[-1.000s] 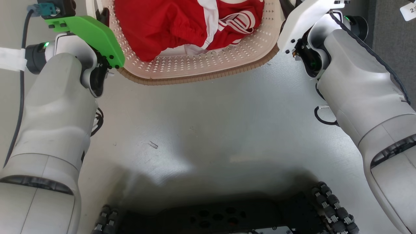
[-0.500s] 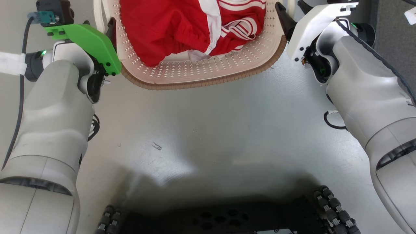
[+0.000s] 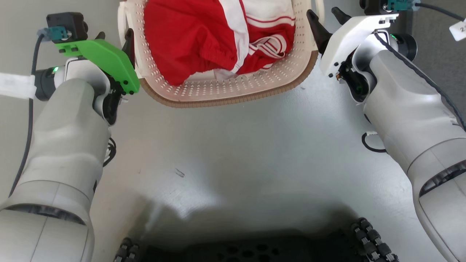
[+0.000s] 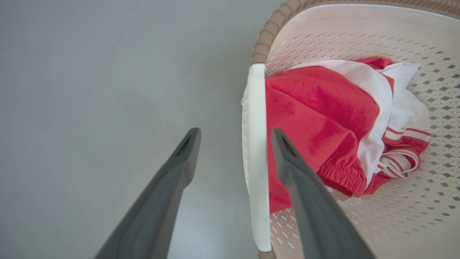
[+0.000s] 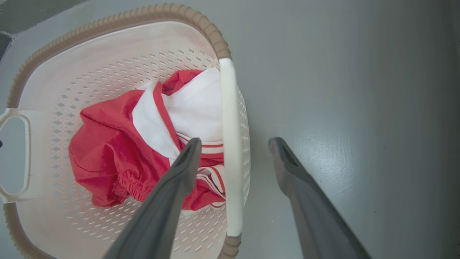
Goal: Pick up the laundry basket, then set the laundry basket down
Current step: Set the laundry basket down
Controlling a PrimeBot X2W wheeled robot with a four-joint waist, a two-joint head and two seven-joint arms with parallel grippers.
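The laundry basket [image 3: 218, 102] is cream-white and perforated, with a brown rim, and sits on the grey floor at the top centre of the head view. Red and white clothes [image 3: 189, 36] lie inside it. My left gripper [image 3: 113, 36] is open at its left side. In the left wrist view the white loop handle [image 4: 257, 144] runs between that gripper's [image 4: 233, 136] spread fingers, close to the inner one. My right gripper [image 3: 326, 17] is open at the basket's right side. Its [image 5: 235, 142] fingers straddle the other handle [image 5: 230, 144], one inside the basket [image 5: 107, 46] above the clothes [image 5: 107, 151].
My dark wheeled base [image 3: 247, 251] lies along the bottom edge, with bare grey floor [image 3: 236, 153] between it and the basket. A darker floor strip [image 3: 437, 54] and a white tag [image 3: 458, 29] are at the upper right. Both forearms flank the basket.
The whole picture has slid down, so the camera has moved and more of the basket shows. Both grippers stay at the handles, and the right fingertips have come into view.
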